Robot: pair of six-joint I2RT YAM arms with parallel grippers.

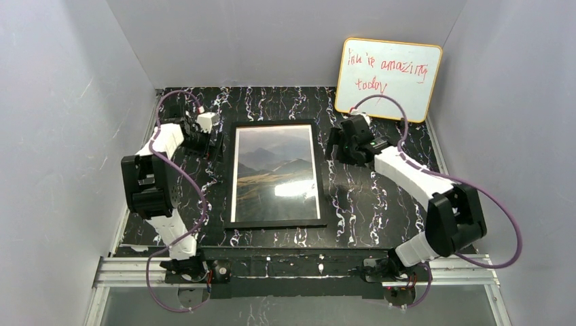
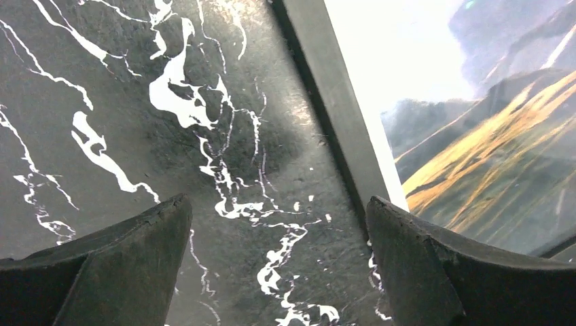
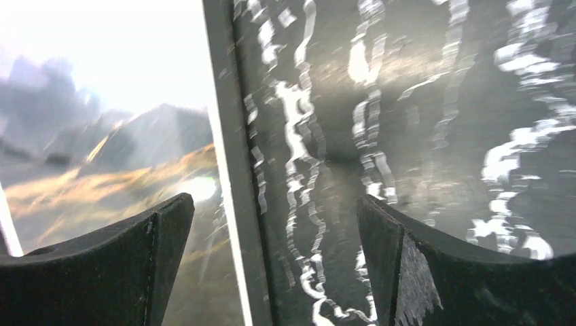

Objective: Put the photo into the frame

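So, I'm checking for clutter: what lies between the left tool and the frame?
Nothing but bare black marbled tabletop. The left wrist view shows it running from under the open left tool to the frame's black rail.

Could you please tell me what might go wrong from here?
1. The open left gripper and right gripper each hang one finger over the frame; pulling away low might snag a rail and shift it.
2. The whiteboard leans close behind the right gripper and might get knocked.
3. Glare on the photo hides whether it lies flat.
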